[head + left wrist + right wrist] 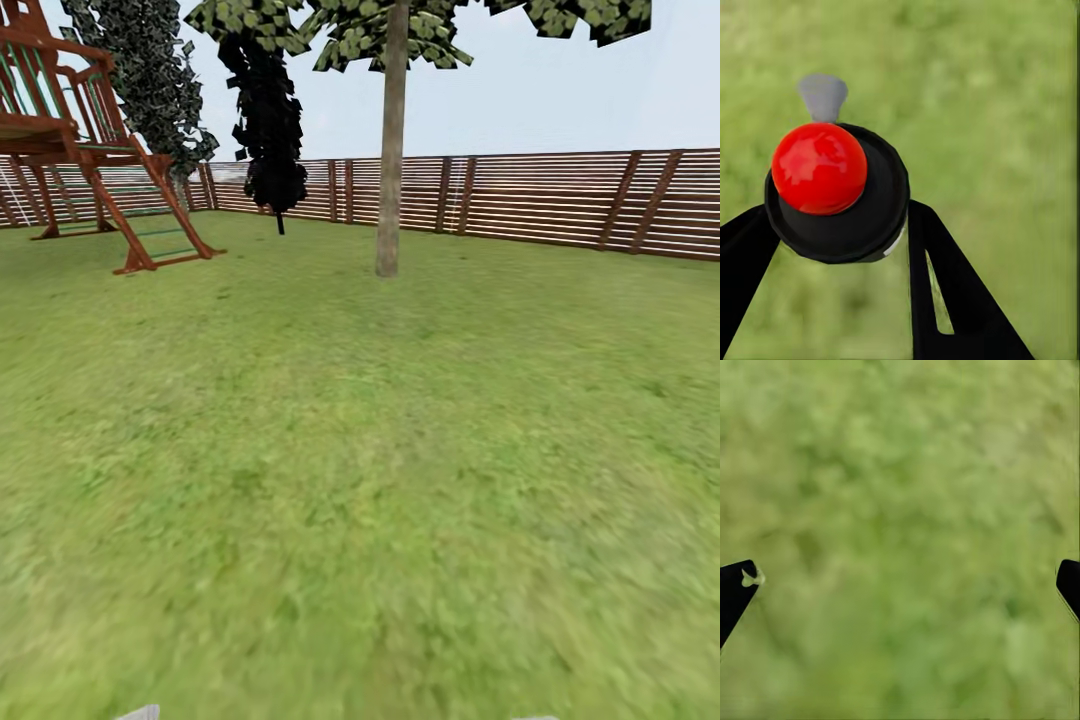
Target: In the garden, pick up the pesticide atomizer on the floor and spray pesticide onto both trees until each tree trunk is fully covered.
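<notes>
In the left wrist view my left gripper (840, 251) is shut on the pesticide atomizer (836, 199), a black round body with a glossy red cap and a small grey nozzle (822, 96), held over the grass. The black fingers (945, 292) press on either side of it. My right gripper (900, 585) is open above bare lawn, with nothing between its black fingertips (735, 589). Ahead in the head view stands a tree with a straight pale trunk (391, 150) and a blocky green crown (380, 35), several metres away across the lawn (360, 480).
A brown slatted fence (560, 200) closes off the back of the garden. A red-brown wooden play frame with a ladder (90, 140) stands at the far left. A near-black narrow conifer (268, 120) and a grey-green leafy one (155, 70) rise by the fence.
</notes>
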You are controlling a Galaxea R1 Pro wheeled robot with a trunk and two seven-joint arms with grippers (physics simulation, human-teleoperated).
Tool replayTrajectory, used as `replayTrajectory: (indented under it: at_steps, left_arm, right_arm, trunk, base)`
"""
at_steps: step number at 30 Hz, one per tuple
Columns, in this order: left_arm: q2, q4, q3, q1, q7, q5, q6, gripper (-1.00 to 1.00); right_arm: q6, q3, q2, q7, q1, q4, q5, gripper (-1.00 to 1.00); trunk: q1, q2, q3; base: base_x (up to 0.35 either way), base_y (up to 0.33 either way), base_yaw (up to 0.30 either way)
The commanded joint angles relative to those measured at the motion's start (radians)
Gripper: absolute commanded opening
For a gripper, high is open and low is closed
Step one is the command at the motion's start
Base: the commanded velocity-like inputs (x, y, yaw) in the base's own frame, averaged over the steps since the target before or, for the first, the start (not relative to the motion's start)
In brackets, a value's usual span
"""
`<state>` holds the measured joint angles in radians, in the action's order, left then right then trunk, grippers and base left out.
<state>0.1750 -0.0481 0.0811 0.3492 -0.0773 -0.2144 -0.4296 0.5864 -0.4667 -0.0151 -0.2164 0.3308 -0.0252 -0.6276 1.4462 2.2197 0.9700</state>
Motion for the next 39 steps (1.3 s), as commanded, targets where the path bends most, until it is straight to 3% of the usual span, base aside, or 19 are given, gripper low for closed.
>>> replayTrajectory:
  at_steps: [1,39]
  left_arm:
    - [0.0,0.001,0.007,0.001,0.001,0.003,-0.003,-1.0]
    - [0.002,0.0,0.008,0.0,0.001,0.001,-0.003,-1.0]
  right_arm:
    - [0.001,-0.004,0.0,-0.008,0.001,0.001,-0.011,1.0]
    - [0.001,-0.004,0.0,-0.008,0.001,0.001,-0.011,1.0]
  trunk:
    - [0.0,0.0,0.001]
    - [0.0,0.0,0.001]
  base:
    - [0.339,0.0,0.0]
    - [0.339,0.0,0.0]
